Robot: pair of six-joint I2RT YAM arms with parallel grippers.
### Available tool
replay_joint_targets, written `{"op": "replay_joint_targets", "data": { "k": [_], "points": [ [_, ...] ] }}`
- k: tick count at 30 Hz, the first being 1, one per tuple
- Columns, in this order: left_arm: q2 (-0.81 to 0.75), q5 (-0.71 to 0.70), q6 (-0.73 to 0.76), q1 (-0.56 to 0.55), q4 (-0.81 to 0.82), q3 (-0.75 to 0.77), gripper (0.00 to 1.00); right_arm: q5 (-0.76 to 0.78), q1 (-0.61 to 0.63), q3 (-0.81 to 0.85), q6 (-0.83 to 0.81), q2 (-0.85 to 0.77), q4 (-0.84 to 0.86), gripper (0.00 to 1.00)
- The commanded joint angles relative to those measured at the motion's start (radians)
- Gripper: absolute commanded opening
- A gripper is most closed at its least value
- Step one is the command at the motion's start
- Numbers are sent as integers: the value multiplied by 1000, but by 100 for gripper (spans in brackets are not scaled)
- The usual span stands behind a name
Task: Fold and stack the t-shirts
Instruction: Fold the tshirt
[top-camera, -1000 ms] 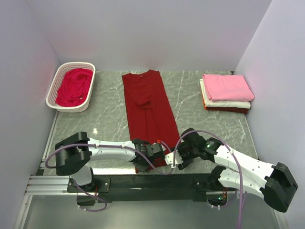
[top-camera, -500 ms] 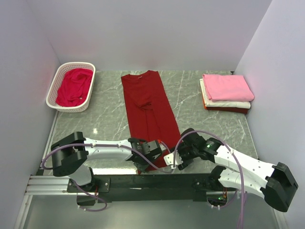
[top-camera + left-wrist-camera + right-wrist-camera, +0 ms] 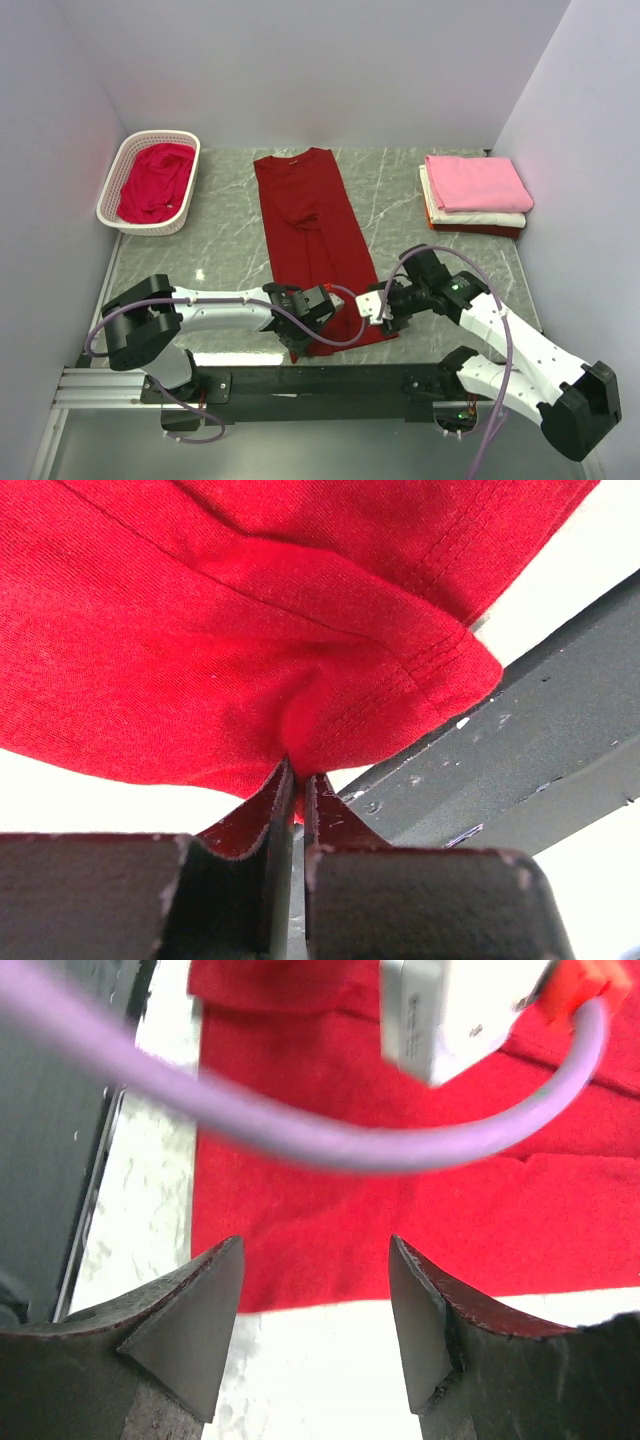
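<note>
Grey marble-pattern tabletop carried the large dark red cloth t-shirt, laid lengthwise at centre. Left gripper: jaws pinched together on the near hem corner. Right gripper: jaws stood wide apart over the shirt's near right edge.

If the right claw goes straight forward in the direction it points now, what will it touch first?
Most likely the dark red t-shirt: the open right claw aims across bare table at its edge. A purple cable crosses higher in the view; its depth is unclear.
</note>
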Motion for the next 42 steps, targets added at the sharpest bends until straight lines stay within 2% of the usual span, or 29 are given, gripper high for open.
{"op": "replay_joint_targets", "data": {
  "k": [1,4,8,15,22,25,28,42],
  "points": [
    [4,-13,4,5,32,-12,1,-70,-36,8,-138,-33,-134,66],
    [1,2,8,6,38,-15,1,-47,-44,-22,-183,-36,-158,65],
    [-14,40,5,23,61,-38,1,-19,-47,-74,-321,-57,-187,63],
    [-36,135,16,66,108,-69,1,17,-43,-149,-472,-50,-152,60],
    [-28,143,27,74,97,-52,1,146,106,-160,-246,30,66,68],
    [-39,155,25,80,104,-61,1,208,201,-183,-157,42,131,68],
    [-45,169,25,91,115,-69,1,243,235,-215,-107,48,179,68],
    [-88,178,27,107,104,-58,1,332,266,-183,-70,142,199,53]
  ]
}}
